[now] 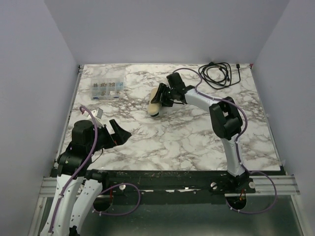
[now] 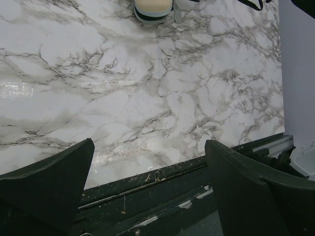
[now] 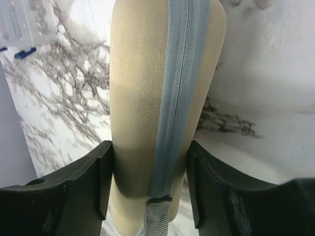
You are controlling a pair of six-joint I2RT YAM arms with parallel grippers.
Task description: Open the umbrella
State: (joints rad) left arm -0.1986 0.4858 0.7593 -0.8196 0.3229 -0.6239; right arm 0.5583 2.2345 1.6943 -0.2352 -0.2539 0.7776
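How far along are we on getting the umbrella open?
Done: the right gripper straddles the sleeved umbrella, with its jaws against both sides of the cream sleeve and apparently touching it. In hand: securing that grip. Left to do: the sleeve's grey zipper looks closed, so the umbrella has yet to come out and be opened. The left gripper hangs open over the marble table.
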